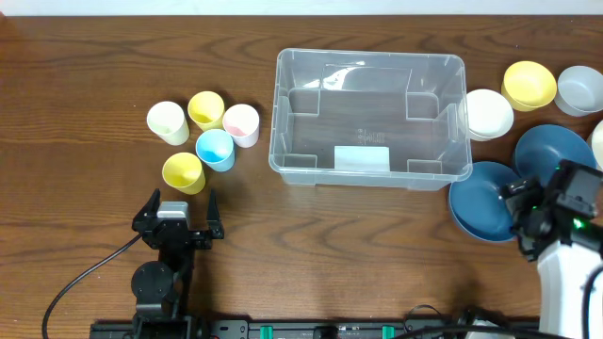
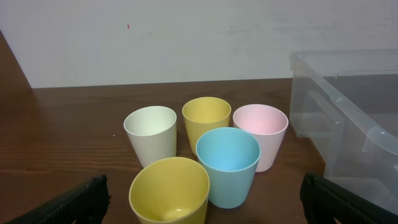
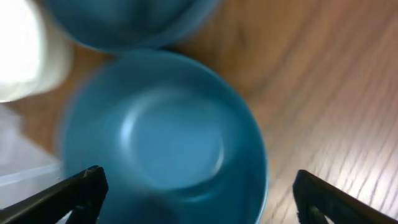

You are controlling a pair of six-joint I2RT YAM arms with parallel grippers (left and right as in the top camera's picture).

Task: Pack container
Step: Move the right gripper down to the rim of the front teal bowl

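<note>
Packed so far: nothing. Nearest, at the desk [image 1: 85, 245] edge, jaws spread wide and gripping nothing: left tool [image 1: 181, 203], facing a cluster of five small plastic cups [image 1: 215, 149] in yellow, blue, cream and pink. Likewise released and empty: right tool [image 3: 199, 198], poised above a dark blue round bowl [image 3: 165, 143]. Farther out, between the two groups: large clear plastic rectangular container [image 1: 279, 122], bare inside. Beside its far right corner: white, yellow and grey bowls [image 1: 529, 85]. Left to load, judging by this: everything.

Blurred blue bowl [image 3: 168, 137] under right end effector [image 3: 199, 185], fingers [image 3: 74, 194] spread wide; wooden table [image 3: 336, 93] beneath.
</note>
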